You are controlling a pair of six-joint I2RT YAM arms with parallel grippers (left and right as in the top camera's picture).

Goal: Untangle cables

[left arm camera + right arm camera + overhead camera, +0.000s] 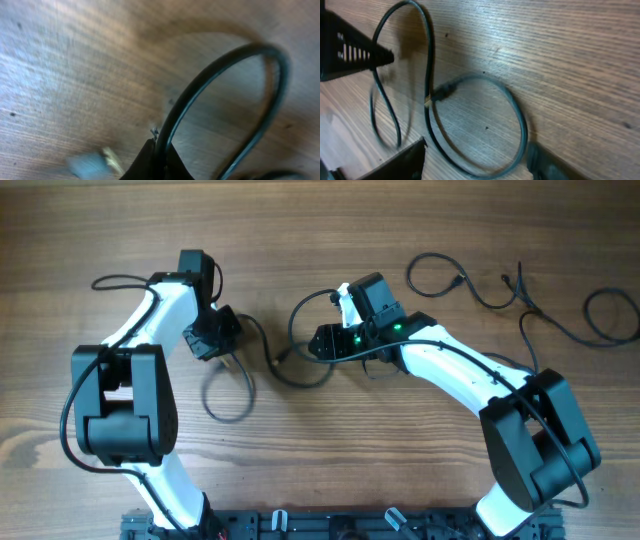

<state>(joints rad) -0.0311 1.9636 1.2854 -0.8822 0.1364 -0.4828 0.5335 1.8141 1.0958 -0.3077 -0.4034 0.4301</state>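
Overhead: cables (283,365) lie mid-frame between both grippers, with another loose cord (457,280) at upper right. I'd draw the strands apart slowly and low to the table, with a firm left pinch, watching that the plug (442,91) doesn't snag a loop. Left gripper (156,160) is clamped tight on a cable loop. Right gripper (407,100) has its jaws well apart, straddling a strand but gripping nothing.

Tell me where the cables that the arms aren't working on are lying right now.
In the overhead view, the spare cables lie at the back right, beyond the right arm, apart from the looped cable in the middle.
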